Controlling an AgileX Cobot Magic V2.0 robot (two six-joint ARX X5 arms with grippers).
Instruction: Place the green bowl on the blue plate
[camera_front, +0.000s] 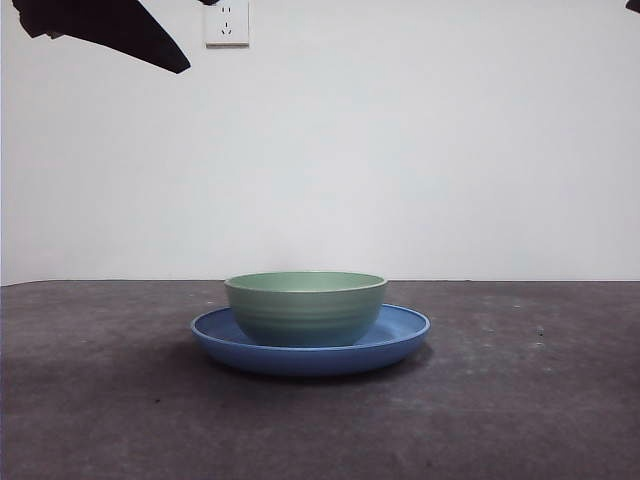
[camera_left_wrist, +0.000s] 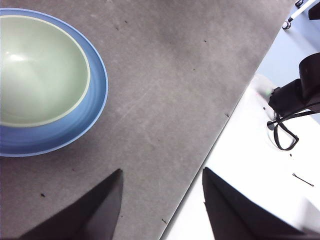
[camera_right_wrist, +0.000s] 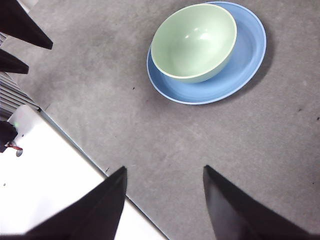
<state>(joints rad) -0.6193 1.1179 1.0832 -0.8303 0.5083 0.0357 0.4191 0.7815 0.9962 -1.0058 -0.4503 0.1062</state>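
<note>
The pale green bowl sits upright inside the blue plate at the middle of the dark table. Seen from above, the green bowl rests off-centre on the blue plate, and the green bowl leans toward one side of the blue plate. My left gripper is open and empty, above the table's edge, well away from the dishes. My right gripper is also open and empty, high above the table near its edge.
A black arm shows at the top left corner of the front view and a black tip at the top right. A wall socket is on the white wall. A white surface borders the table edge.
</note>
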